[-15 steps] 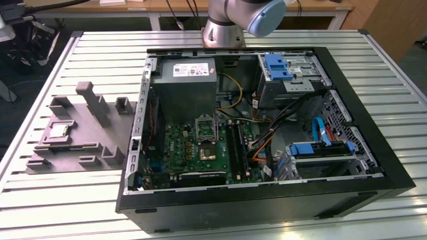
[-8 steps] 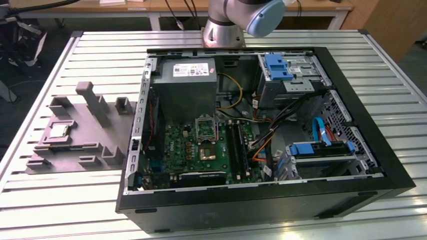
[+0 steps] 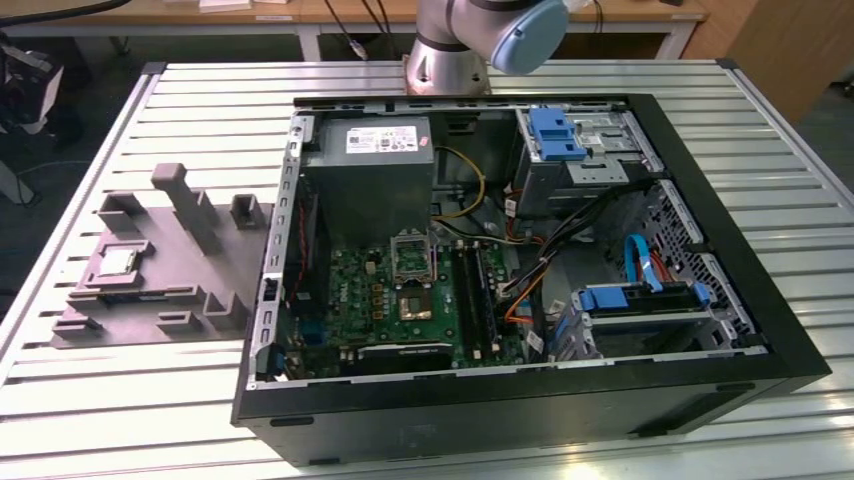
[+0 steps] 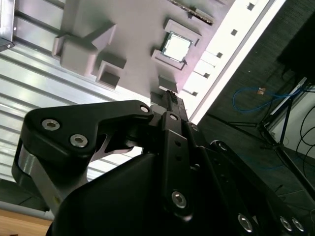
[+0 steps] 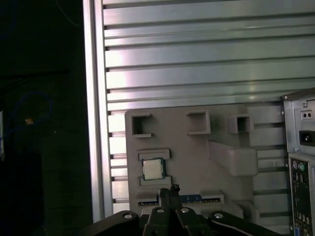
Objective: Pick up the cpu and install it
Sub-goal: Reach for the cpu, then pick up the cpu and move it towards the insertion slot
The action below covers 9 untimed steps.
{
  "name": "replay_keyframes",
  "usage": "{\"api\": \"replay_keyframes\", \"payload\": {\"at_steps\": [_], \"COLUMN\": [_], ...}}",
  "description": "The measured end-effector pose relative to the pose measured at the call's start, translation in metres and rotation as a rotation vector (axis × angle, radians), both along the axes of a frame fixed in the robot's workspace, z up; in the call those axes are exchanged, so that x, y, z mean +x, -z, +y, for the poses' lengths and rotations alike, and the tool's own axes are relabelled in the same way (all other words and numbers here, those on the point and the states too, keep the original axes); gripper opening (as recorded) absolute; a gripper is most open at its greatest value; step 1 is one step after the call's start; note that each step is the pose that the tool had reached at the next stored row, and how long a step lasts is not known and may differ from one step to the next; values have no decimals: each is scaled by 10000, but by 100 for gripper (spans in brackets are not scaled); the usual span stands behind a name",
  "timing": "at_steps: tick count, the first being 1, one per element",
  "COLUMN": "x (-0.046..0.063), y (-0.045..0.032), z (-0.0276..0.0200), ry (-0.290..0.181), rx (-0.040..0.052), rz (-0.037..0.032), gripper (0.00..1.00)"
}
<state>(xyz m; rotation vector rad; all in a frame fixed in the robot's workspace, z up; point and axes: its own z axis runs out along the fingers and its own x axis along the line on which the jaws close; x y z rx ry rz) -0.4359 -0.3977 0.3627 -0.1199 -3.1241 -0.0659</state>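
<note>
A slatted metal table (image 3: 120, 400) carries an open black computer case (image 3: 507, 420). Its green motherboard (image 3: 374, 300) faces up, with the black framed socket (image 3: 411, 258) near the middle. Just beside the case, on the exterior view's left, lies a grey moulded tray (image 3: 147, 285). The gripper (image 5: 170, 192) hangs above this tray with its two fingers pressed together on nothing. The cpu (image 5: 153, 169) rests flat in a shallow pocket of the tray, near the fingertips but apart from them. The risk, as I judge it, lies in the chip being thin and hemmed in by the pocket walls. A closed or off-centre descent could strike its lid or tip it. A skewed grip could harm the socket.
</note>
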Motion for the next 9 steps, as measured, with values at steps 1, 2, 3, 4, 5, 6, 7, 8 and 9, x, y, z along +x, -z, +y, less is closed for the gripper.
{"api": "replay_keyframes", "payload": {"at_steps": [1, 2, 3, 4, 5, 6, 7, 8, 9], "x": [-26, -51, -74, -94, -106, -109, -109, -110, -110], "y": [2, 4, 5, 6, 7, 7, 7, 8, 8], "z": [0, 0, 1, 0, 0, 0, 0, 0, 0], "ry": [0, 0, 1, 0, 0, 0, -1, 0, 0], "rx": [0, 0, 0, 0, 0, 0, 0, 4, 8], "rz": [0, -1, 0, 1, 2, 2, 3, 2, 2], "gripper": [11, 11, 11, 11, 11, 11, 11, 11, 11]}}
